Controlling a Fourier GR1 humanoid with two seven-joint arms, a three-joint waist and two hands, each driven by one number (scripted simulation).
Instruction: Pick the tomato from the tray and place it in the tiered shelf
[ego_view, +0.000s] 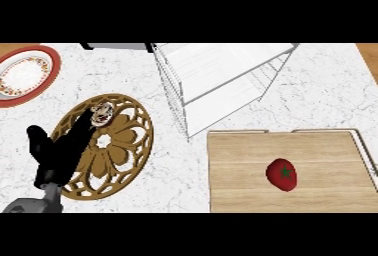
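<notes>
One tomato (282, 175) lies on the tray (236, 165), 5 o'clock. Left robot hand (57, 156), 8 o'clock: fingers straight, empty.

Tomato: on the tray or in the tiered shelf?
On the tray. The tomato lies on the wooden tray, apart from the white tiered shelf behind it.

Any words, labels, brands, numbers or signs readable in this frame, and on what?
None can be read.
The plate bears only a floral rim pattern.
The wooden trivet shows only carved openwork.
The tomato, tray and tiered shelf are unmarked.
</notes>
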